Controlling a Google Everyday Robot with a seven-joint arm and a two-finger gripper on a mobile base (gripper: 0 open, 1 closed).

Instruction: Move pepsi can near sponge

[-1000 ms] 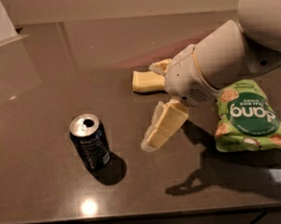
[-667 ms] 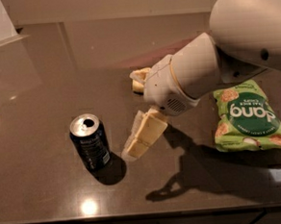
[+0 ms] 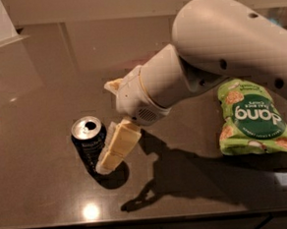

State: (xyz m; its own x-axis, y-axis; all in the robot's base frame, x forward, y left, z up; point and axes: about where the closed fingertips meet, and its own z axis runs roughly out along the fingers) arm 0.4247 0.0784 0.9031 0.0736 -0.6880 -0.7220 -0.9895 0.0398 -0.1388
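End effector: The end effector was low over the tabletop. It was right up against the pepsi can, on the can's 4 o'clock side. It was cream-yellow and pointed down toward 7 o'clock.
End effector state: It was released. It was not grasping the can.
Arm: The big white arm came in from 2 o'clock. It covered much of the back of the tabletop.
Pepsi can: It stood upright, at about 8 o'clock from the middle of the tabletop. It was dark blue with a shiny silver top. The hole in the top was open.
Sponge: The sponge was hidden behind the arm. It was at about 1 o'clock from the can, not touching it.
Green snack bag: The green snack bag lay flat at 3 o'clock, well apart from the can. The arm hid a bit of its top edge.
Shadow: A dark shadow lay on the tabletop between the can and the bag.
Tabletop: It was dark brown and shiny. A bright spot of light sat at 6 o'clock from the can.
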